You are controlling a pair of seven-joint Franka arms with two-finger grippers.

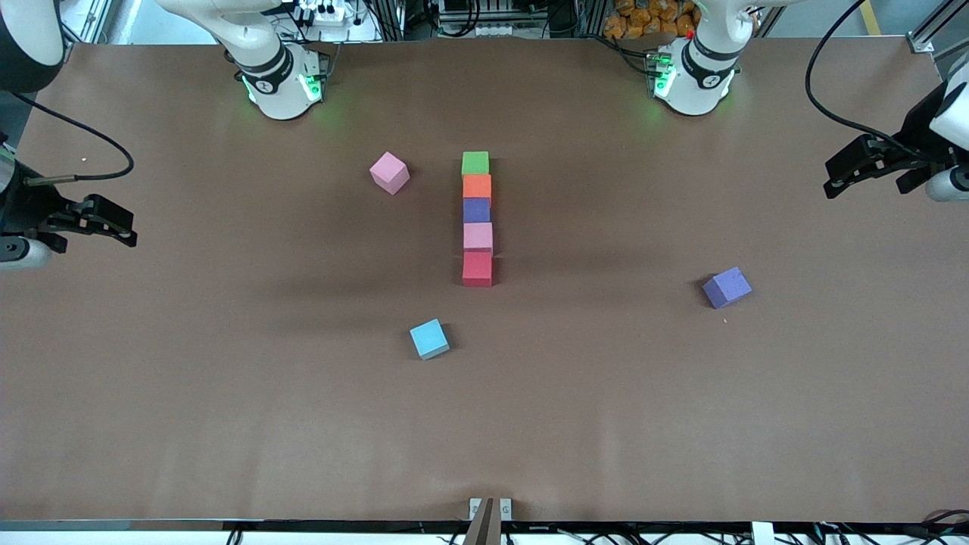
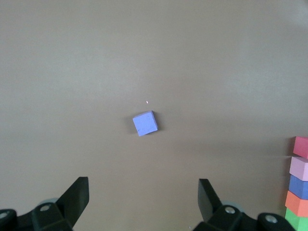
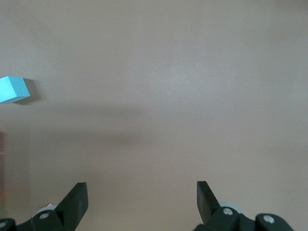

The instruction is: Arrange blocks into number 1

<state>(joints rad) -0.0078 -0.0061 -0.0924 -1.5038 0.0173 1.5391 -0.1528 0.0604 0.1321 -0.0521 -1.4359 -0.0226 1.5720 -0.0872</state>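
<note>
Five-block column [image 1: 477, 225] built – pink block [image 1: 389, 172], blue block [image 1: 429, 338], purple block [image 1: 727, 287] loose; left gripper [image 2: 143, 202], right gripper [image 3: 142, 202] spread, empty – waiting.

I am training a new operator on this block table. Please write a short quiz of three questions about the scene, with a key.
1. How many small foam cubes form the straight column in the middle of the brown table?
2. True or false: the left gripper holds the loose purple foam cube.
3. Which loose cube lies nearest the front camera? A. pink foam cube B. light blue foam cube C. purple foam cube

Key: 1. five; 2. false, both it and the right gripper are open and empty; 3. B
</note>
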